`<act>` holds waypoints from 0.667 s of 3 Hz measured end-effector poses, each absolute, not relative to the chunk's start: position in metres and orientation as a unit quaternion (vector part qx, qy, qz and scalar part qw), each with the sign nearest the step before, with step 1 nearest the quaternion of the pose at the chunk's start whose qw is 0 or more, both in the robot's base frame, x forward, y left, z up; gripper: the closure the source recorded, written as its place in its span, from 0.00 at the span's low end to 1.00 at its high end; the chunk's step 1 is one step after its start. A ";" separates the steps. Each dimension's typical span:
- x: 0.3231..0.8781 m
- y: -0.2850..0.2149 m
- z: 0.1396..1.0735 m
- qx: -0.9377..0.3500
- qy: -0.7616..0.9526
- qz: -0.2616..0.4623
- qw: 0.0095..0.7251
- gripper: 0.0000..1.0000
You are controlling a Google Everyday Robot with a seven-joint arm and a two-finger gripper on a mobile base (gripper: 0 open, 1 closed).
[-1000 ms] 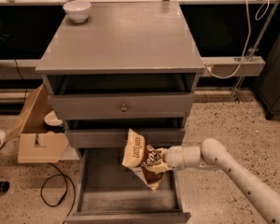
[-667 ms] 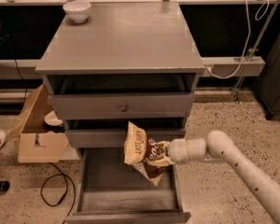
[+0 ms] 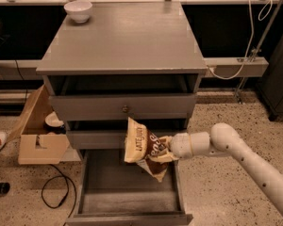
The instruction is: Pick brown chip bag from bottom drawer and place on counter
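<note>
One change: lifted bag point(image 3: 140, 146) higher, clear of drawer point(image 3: 127, 188) below gripper point(image 3: 166, 148). Clamped on bag's right side, bag hanging just left of gripper. Judged pick done; next, up to counter point(image 3: 125, 41), well above gripper.

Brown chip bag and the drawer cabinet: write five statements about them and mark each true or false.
1. The brown chip bag lies flat on the floor of the bottom drawer. False: it hangs above the drawer, clamped in the jaws of the gripper.
2. The bottom drawer is pulled open. True.
3. A white bowl stands at the far left corner of the counter. True.
4. The gripper reaches in from the left of the cabinet. False: it comes from the right and sits at the bag's right side, above the open drawer.
5. A cardboard box sits on the floor left of the cabinet. True.
</note>
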State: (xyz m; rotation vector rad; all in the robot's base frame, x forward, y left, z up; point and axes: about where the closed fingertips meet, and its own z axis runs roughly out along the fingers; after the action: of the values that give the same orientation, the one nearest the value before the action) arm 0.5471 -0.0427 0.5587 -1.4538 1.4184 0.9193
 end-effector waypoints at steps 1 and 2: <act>0.552 -0.060 0.648 -0.627 0.569 0.301 0.439 1.00; 0.559 -0.074 0.720 -0.650 0.568 0.248 0.440 1.00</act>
State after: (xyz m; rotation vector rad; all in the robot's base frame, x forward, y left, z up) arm 0.5589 -0.0745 0.7195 -1.6136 1.4101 0.6163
